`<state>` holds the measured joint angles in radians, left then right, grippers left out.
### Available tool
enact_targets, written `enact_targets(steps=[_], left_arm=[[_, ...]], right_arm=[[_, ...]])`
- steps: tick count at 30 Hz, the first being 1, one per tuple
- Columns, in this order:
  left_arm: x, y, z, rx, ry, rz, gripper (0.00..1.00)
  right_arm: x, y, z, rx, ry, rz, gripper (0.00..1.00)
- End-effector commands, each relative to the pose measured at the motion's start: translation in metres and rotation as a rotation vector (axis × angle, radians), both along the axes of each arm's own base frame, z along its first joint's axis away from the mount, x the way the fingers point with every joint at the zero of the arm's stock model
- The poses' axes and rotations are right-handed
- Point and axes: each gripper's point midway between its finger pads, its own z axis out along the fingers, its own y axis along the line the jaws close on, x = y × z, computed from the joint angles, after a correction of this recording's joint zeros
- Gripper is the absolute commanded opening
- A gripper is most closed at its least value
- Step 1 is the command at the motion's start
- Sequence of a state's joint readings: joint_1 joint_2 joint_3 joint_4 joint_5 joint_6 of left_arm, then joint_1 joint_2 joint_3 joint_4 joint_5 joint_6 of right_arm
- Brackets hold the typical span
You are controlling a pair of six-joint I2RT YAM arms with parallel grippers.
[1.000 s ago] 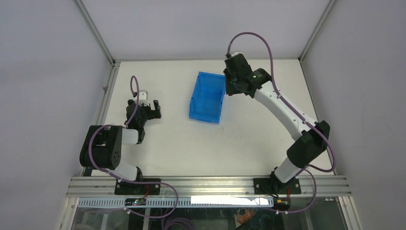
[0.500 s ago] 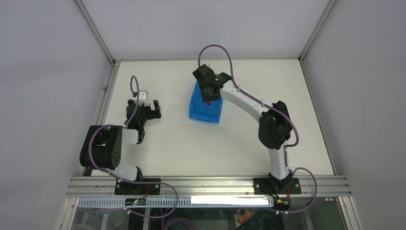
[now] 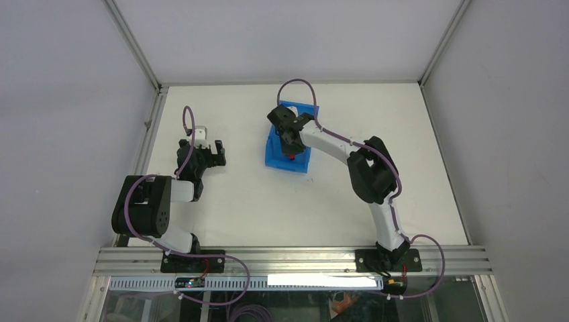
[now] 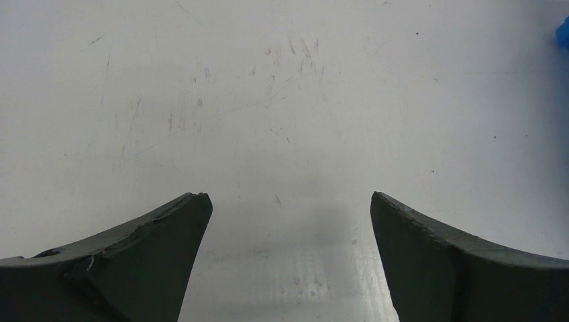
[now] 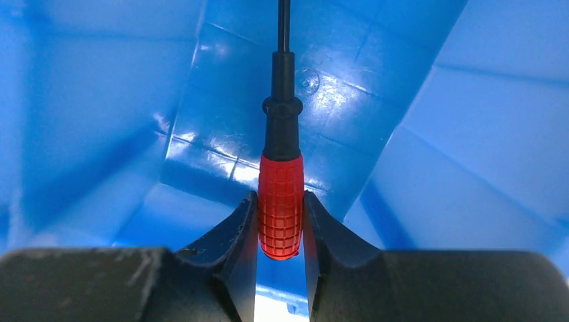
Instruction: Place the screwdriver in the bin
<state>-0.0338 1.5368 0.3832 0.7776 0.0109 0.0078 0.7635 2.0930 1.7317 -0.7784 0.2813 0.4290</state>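
Red plastic sits pinched in our right gripper (image 5: 280,209) — we grasp the screwdriver (image 5: 282,134) by its handle, black shaft pointing away from the wrist into the bin (image 5: 436,127), whose blue walls rise on every side of it. Whether the tip touches the floor we cannot tell (the shaft runs out of view). Our left gripper (image 4: 288,198) hangs over the white table (image 4: 268,100), well apart to the left of the bin, fingers spread wide with nothing between them.
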Motion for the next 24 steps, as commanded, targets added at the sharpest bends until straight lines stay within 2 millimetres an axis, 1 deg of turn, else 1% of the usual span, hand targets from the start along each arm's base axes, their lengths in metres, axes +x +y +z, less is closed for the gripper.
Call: enact_targets(steps=[1,5,7,9,12,15,17,18,19,20,21,22,23,24], left_arm=[[0.004,-0.007,0.017,-0.024,-0.055,-0.021,0.99],[0.004,-0.007,0.017,-0.024,-0.056,-0.022,0.99],[0.004,-0.007,0.017,-0.024,-0.055,-0.02,0.99],[0.004,-0.007,0.017,-0.024,-0.055,-0.021,0.99],[0.004,-0.007,0.017,-0.024,-0.055,-0.02,0.99],[0.004,-0.008,0.017,-0.024,-0.055,-0.022,0.99],[0.004,-0.007,0.017,-0.024,-0.055,-0.021,0.99],[0.004,-0.007,0.017,-0.024,-0.055,-0.02,0.99],[0.004,-0.007,0.017,-0.024,-0.055,-0.021,0.99],[0.004,-0.007,0.017,-0.024,-0.056,-0.022,0.99],[0.004,-0.007,0.017,-0.024,-0.055,-0.021,0.99],[0.004,-0.007,0.017,-0.024,-0.055,-0.021,0.99],[0.004,-0.007,0.017,-0.024,-0.055,-0.022,0.99],[0.004,-0.007,0.017,-0.024,-0.056,-0.021,0.99]], right_arm=[[0.009,0.011,-0.007,0.024,-0.023,-0.014,0.16],[0.014,0.013,-0.013,0.013,-0.017,-0.007,0.21],[0.017,0.014,-0.009,0.011,-0.017,-0.005,0.25],[0.02,0.013,0.0,0.01,-0.032,-0.008,0.35],[0.025,0.014,0.024,0.027,-0.077,-0.001,0.39],[0.029,0.016,0.063,0.058,-0.136,0.023,0.4],[0.032,0.014,0.093,0.074,-0.188,0.031,0.44],[0.032,0.011,0.108,0.082,-0.216,0.036,0.48],[0.032,0.007,0.122,0.084,-0.244,0.039,0.54],[0.032,0.001,0.141,0.085,-0.284,0.039,0.62],[0.03,-0.006,0.153,0.081,-0.312,0.042,0.71],[0.029,-0.011,0.157,0.072,-0.323,0.042,0.83],[0.027,-0.02,0.167,0.062,-0.342,0.045,0.97],[0.026,-0.034,0.177,0.054,-0.358,0.039,0.99]])
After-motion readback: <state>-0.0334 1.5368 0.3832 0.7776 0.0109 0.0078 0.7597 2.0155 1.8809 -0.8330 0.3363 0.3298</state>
